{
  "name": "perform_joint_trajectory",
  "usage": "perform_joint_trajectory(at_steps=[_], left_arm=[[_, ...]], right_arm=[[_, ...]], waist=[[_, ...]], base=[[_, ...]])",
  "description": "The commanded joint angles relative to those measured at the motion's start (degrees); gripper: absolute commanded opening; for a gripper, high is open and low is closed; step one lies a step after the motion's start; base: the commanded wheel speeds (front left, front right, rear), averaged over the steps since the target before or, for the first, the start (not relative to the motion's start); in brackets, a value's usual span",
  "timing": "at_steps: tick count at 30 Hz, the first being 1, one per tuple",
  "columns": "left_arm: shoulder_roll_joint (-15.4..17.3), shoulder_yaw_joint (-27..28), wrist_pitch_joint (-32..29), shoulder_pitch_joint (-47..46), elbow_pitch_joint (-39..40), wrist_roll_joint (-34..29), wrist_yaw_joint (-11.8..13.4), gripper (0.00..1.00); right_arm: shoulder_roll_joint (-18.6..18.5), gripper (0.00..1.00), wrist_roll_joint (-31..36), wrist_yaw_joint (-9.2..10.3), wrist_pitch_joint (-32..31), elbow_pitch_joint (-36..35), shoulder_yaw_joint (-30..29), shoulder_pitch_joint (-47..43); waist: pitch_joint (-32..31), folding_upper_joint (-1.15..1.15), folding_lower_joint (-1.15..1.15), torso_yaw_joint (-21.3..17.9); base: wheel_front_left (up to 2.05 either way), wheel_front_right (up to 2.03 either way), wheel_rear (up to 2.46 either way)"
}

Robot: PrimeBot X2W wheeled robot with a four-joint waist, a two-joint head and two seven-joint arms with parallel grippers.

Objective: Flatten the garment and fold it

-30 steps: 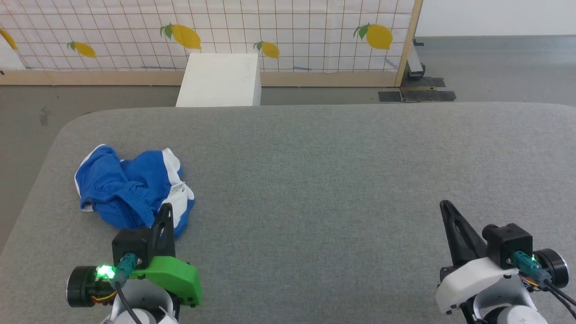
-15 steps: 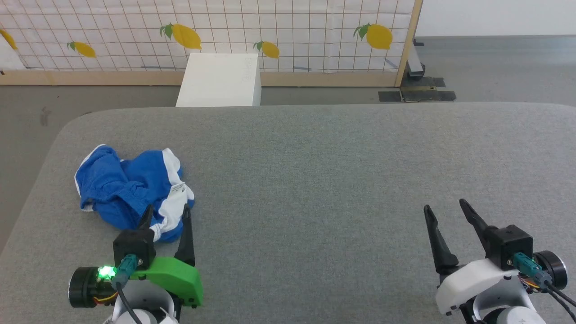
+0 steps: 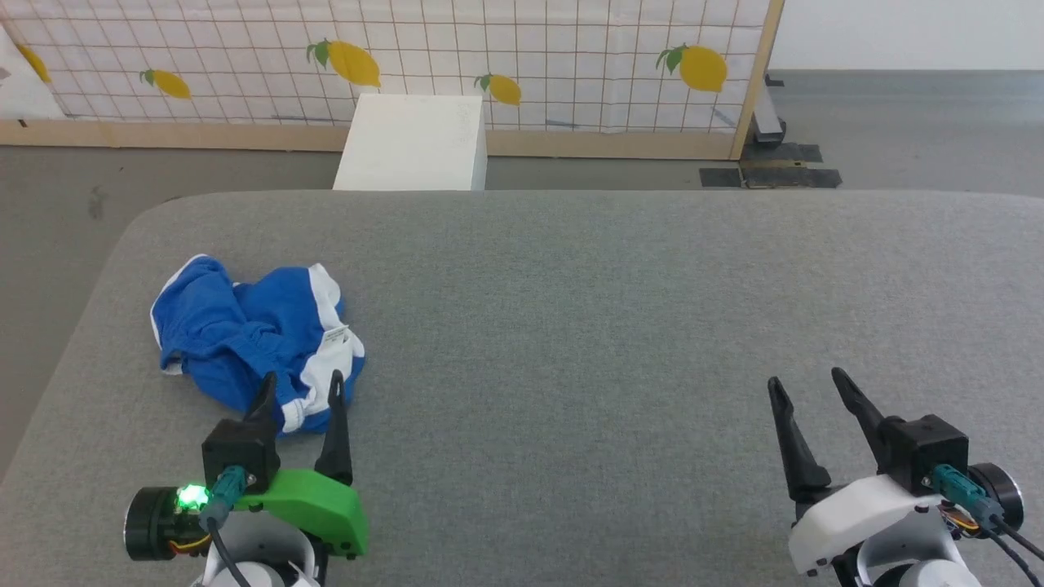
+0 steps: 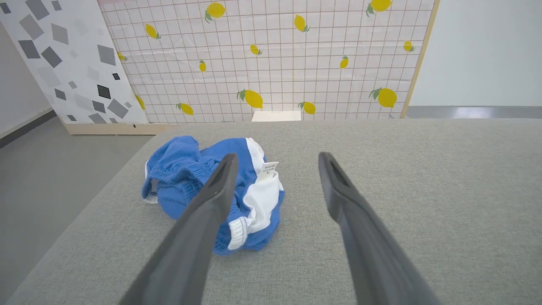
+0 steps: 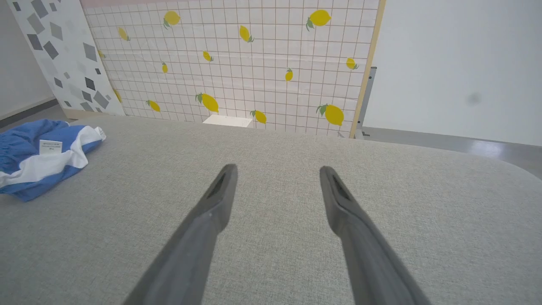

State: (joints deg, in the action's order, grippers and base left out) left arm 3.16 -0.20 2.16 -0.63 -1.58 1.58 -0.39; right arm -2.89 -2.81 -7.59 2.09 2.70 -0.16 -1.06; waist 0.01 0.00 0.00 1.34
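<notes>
Nearest me, the left gripper [image 3: 302,377] is spread open with nothing between its fingers. In its wrist view one finger crosses in front of the near edge of the shorts [image 3: 245,342], but I cannot tell whether it touches cloth or hovers above. The right gripper [image 3: 806,377] is also open and empty, over bare table [image 3: 571,326] and well apart from the work. Just past the left fingertips the shorts lie in a crumpled heap, bright blue with white, on the left side of the table near its edge. Nothing is flat: the layers are bunched over one another. The gathered waistband [image 4: 186,171] is on the heap's left, a white band [image 4: 259,199] and a small tag [image 4: 269,168] on its right, and a ribbed white hem [image 4: 237,226] closest to the gripper. My reading is light, soft, limp cloth with no stiffness to push against, so it should drape and drag rather than move as one piece. The felt-like table top probably clings a little. A blind pinch risks taking several layers. The best hold, I judge, is a single edge, either the near hem or the waistband, where the thicker seam gives the fingers a bite. Farther off, beyond the table's far edge, are a white box [image 3: 412,143] and a lemon-print screen [image 3: 530,49].
</notes>
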Motion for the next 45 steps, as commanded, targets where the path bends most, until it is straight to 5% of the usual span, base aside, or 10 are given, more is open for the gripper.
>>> perform_joint_trajectory(at_steps=[1, 45], left_arm=[[-0.1, 0.3, 0.7, 0.4, -0.4, 0.4, 0.0, 1.00], [-0.2, 1.9, 5.9, 2.0, -3.2, 2.9, 0.4, 1.00]], right_arm=[[0.0, 1.00, -0.7, 0.02, 0.7, 0.4, 0.0, -0.3], [0.0, 1.00, -5.5, 0.05, 5.9, 6.3, 1.3, -0.6]], waist=[[0.0, 0.00, 0.00, 0.4], [0.0, 0.00, 0.00, 14.1]], base=[[0.00, 0.00, 0.00], [0.00, 0.00, 0.00]])
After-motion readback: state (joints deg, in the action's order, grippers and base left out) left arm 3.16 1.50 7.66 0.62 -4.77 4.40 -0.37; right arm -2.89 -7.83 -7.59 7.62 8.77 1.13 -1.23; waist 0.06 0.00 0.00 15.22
